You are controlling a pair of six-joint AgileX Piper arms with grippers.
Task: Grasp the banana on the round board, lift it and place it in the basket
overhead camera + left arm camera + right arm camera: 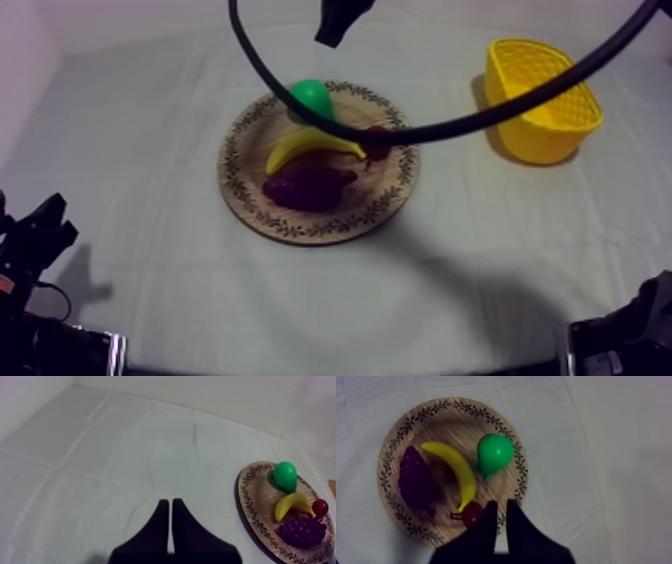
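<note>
A yellow banana [305, 145] lies curved across the middle of the round wooden board [250, 135], between a green pear [312, 97] and purple grapes [308, 187]. A small red fruit [377, 145] touches the banana's end. My right gripper [335, 22] hangs high over the board's far side. In the right wrist view its fingers [501, 503] lie together, shut on nothing, above the small red fruit [472, 513] and close to the banana [458, 471]. My left gripper [170, 501] is shut and rests at the table's near left [40, 235]. The yellow basket [545, 90] stands at the far right.
The basket is upright, a short way right of the board, with bare cloth between them. The pear [495, 453] and grapes [416, 483] flank the banana closely. Seen from the left wrist, the board [257, 491] lies off to the side across open cloth.
</note>
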